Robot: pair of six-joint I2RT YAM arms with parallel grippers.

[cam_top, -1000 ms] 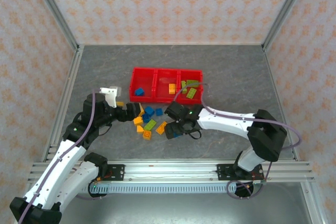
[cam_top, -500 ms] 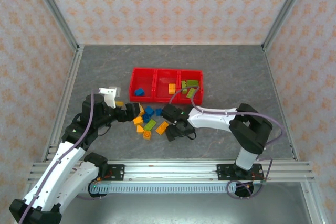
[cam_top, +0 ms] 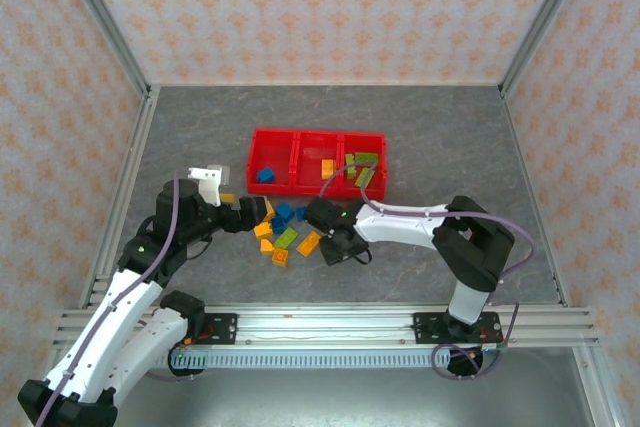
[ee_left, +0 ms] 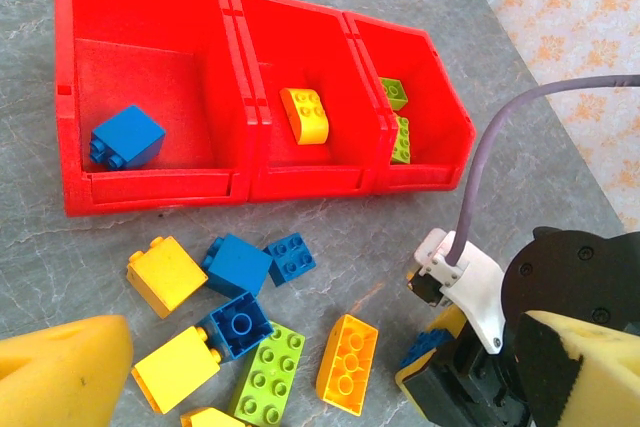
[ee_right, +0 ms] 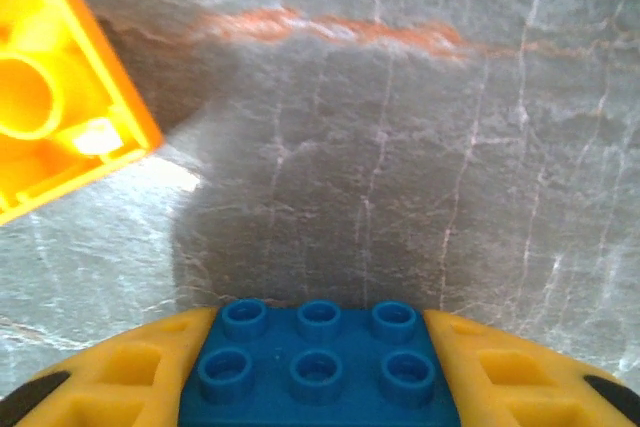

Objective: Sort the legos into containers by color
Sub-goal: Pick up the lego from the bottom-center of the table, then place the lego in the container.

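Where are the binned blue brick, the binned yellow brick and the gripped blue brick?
binned blue brick [ee_left: 127, 136], left wrist view, upper face.
binned yellow brick [ee_left: 305, 114], left wrist view, studded top.
gripped blue brick [ee_right: 320, 362], right wrist view, studded face.

Containers [ee_left: 160, 185] bright red. Legos [ee_left: 240, 265] blue, orange-yellow, lime green. Counter [cam_top: 440, 137] grey, marbled veins. Walls [cam_top: 330, 7] peach, floral print.

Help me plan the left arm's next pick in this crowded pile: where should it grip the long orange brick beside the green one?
Best bet: come straight down on the orange brick and pinch its two long sides, across the narrow width. It lies flat, studs down, and bare table shows along both long sides, though the gap to the green brick is slim.
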